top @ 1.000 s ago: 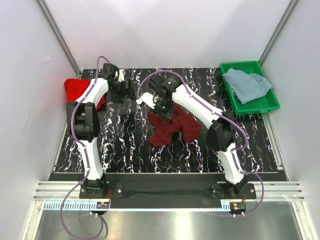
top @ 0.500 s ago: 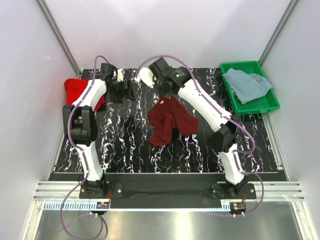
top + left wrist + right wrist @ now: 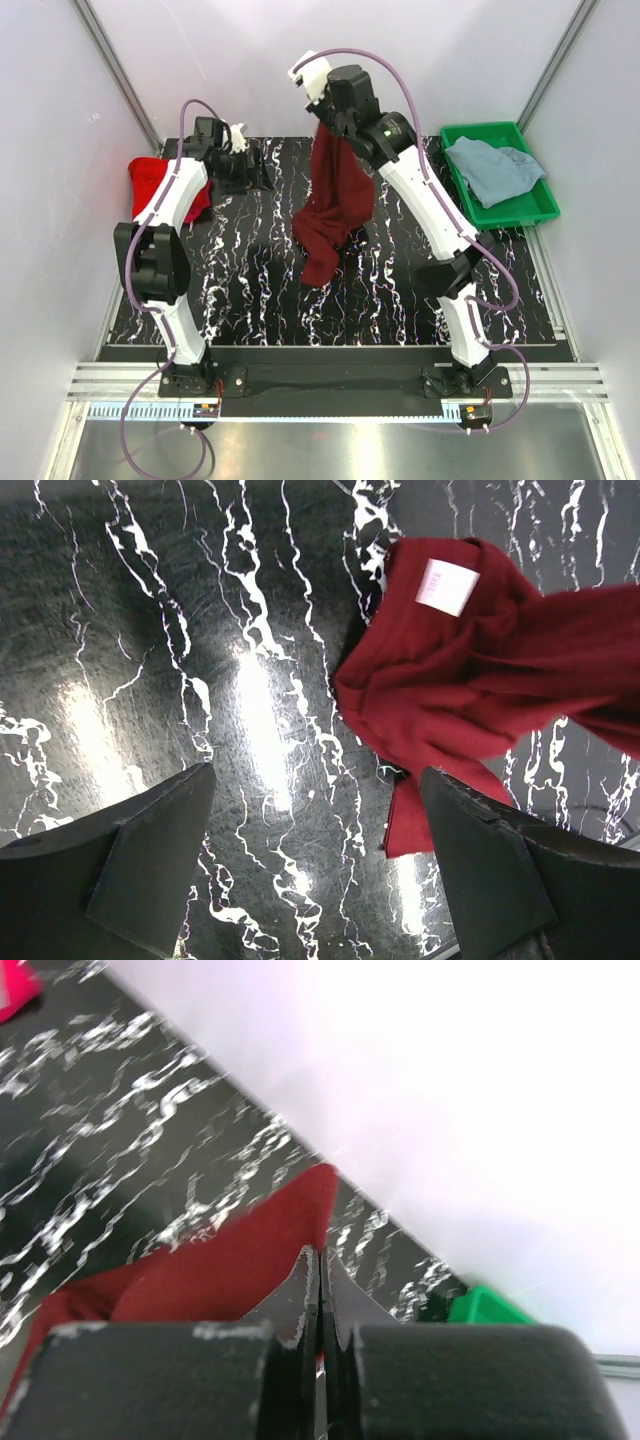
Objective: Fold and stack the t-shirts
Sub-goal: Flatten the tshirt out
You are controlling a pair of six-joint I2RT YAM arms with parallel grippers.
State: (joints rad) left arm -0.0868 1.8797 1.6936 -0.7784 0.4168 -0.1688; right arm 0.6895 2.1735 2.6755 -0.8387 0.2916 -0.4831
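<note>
Nearest the arm bases, the lowest tip of the dark maroon t-shirt [image 3: 335,200] hangs down over the black marbled tabletop [image 3: 250,290]; whether it touches the surface is unclear. From there the cloth rises in a long bunched drape straight up to the right gripper [image 3: 325,125], which is held high with its fingers pinched together on the shirt's top edge, a fold of it showing just beyond the fingertips in the right wrist view. To that gripper's left and lower, the left gripper [image 3: 255,170] hovers with its jaws spread wide and nothing between them, the hanging shirt and its white label [image 3: 447,585] ahead of it. To the left of the left gripper lies the bright red t-shirt [image 3: 150,180]. Far to the right gripper's right, the dusty grey-blue t-shirt [image 3: 495,170] sits crumpled in the green tray [image 3: 515,215].
</note>
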